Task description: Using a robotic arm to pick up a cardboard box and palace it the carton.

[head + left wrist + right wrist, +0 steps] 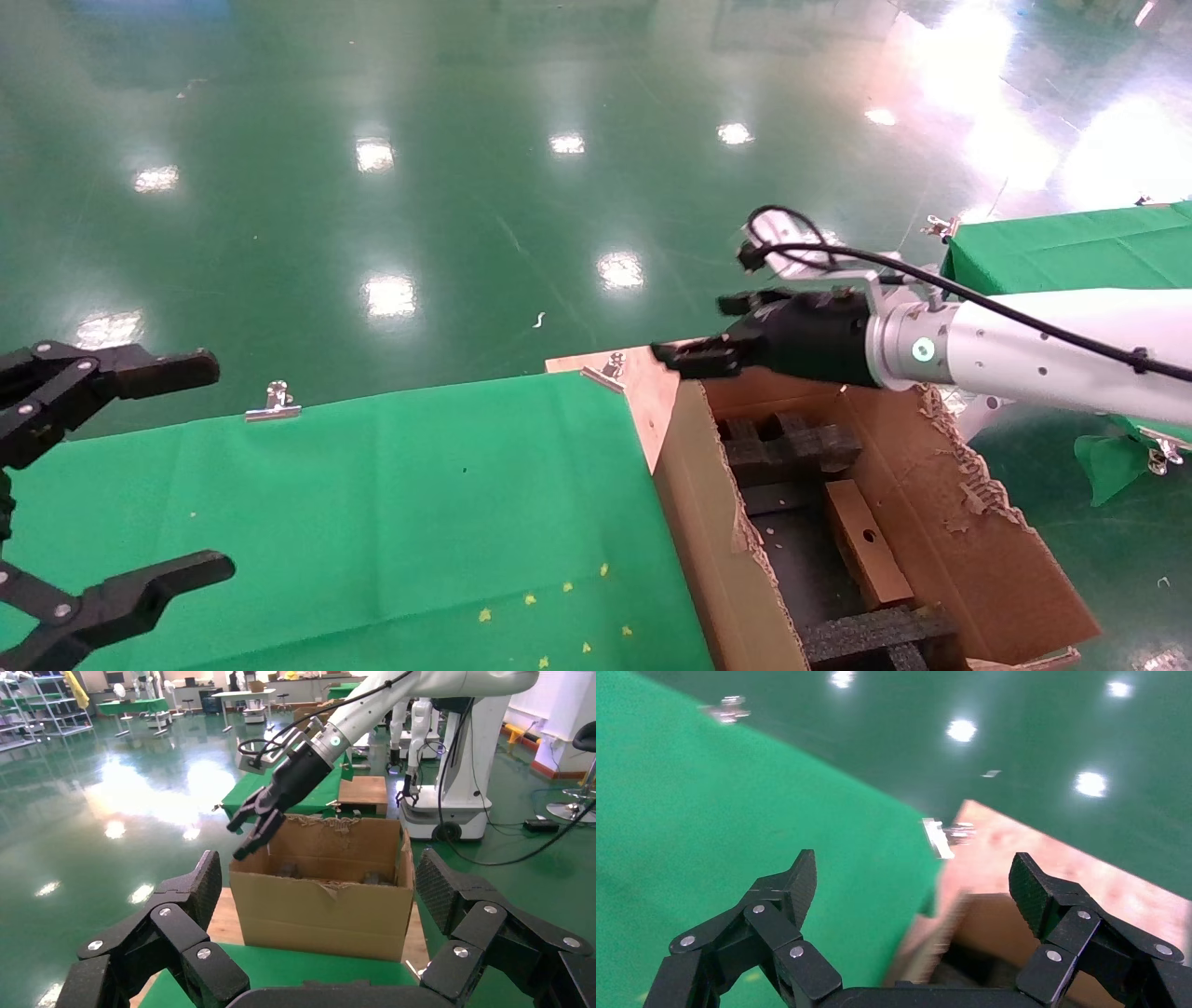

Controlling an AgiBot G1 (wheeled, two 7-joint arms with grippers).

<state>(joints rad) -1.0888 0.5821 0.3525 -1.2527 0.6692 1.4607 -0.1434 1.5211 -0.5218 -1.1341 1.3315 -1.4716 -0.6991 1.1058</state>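
Observation:
The carton [703, 522] stands open to the right of the green table, with ragged flaps and black foam blocks [792, 449] inside. The slim cardboard box [866, 545] lies inside it, its round hole facing up. The white right arm [1024, 359] with the green ring light reaches in from the right. Its gripper [700, 333] is open and empty, hovering above the carton's far left corner. It also shows in the left wrist view [251, 827], over the carton [323, 910]. In the right wrist view the gripper [912, 888] is open above the carton's edge [989, 927]. My left gripper [216, 466] is open and empty over the table's left side.
A green cloth table [419, 513] with metal clips [275, 401] fills the front left. The carton rests on a wooden board [643, 377]. A second green table [1071, 247] stands at the back right. Another robot base [457, 783] stands behind the carton in the left wrist view.

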